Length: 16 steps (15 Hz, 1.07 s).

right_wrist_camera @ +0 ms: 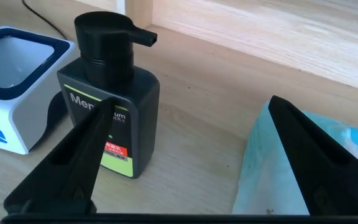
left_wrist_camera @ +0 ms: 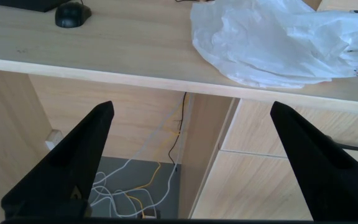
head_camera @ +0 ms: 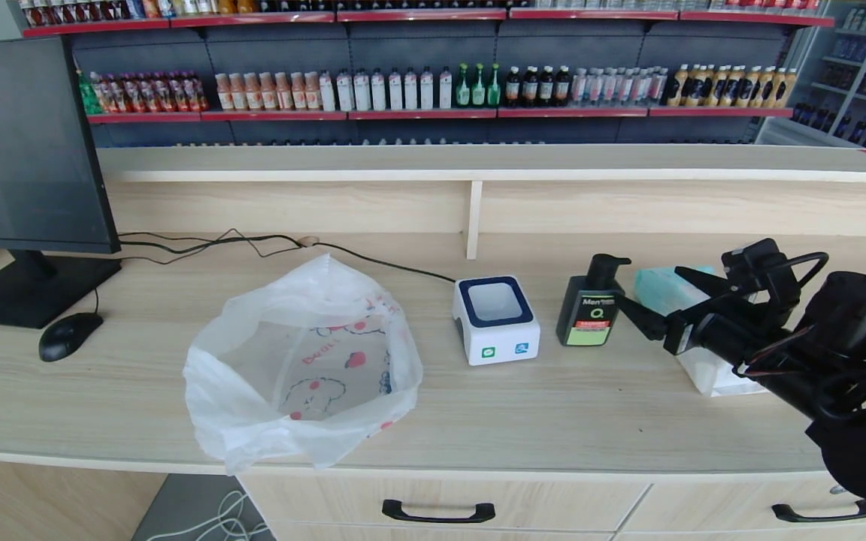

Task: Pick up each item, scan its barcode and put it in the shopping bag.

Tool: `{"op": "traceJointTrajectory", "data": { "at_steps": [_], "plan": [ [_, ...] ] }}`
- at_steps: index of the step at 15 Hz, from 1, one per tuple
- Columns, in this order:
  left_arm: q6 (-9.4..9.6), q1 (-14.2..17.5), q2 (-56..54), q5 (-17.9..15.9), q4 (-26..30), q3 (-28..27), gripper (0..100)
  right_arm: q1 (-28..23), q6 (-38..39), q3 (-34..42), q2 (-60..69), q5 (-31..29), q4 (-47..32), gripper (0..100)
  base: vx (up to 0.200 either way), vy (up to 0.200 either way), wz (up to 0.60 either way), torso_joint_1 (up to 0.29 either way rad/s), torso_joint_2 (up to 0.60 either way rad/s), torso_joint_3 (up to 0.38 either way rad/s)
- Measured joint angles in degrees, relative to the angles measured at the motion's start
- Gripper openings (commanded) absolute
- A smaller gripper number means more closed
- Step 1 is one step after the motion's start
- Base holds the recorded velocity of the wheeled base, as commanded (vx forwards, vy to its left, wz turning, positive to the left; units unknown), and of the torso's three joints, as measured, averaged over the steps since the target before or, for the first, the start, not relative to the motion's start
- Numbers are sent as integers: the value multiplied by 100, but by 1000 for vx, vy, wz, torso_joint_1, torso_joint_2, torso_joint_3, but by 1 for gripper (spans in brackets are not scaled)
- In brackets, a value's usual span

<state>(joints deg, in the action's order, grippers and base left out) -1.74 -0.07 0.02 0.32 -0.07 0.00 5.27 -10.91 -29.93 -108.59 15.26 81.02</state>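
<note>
A white plastic shopping bag [head_camera: 301,368] lies open on the wooden counter [head_camera: 553,413], left of the white-and-blue barcode scanner [head_camera: 495,319]. A black pump bottle [head_camera: 591,304] with a green label stands just right of the scanner, and a teal pack [head_camera: 662,289] lies behind and right of it. My right gripper [head_camera: 651,289] is open, level with the bottle, between it and the teal pack. The right wrist view has the bottle [right_wrist_camera: 110,112] by one finger and the teal pack [right_wrist_camera: 260,168] by the other. My left gripper [left_wrist_camera: 191,109] is open in front of the counter edge, below the bag [left_wrist_camera: 278,43].
A monitor [head_camera: 27,150] and a black mouse [head_camera: 70,335] stand at the far left, with cables running along the back. The white part of the teal pack lies under my right arm. A raised ledge [head_camera: 478,161] borders the counter's far side. Drawers [head_camera: 440,503] sit below the front edge.
</note>
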Motion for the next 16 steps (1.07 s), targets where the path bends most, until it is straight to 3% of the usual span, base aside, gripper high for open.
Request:
{"op": "traceJointTrajectory", "data": {
  "at_steps": [16],
  "plan": [
    [0,2,-2,0,0,0,100,-94,93,-133,-207,-18,40,100,0,0,0,0,0,0]
  ]
}}
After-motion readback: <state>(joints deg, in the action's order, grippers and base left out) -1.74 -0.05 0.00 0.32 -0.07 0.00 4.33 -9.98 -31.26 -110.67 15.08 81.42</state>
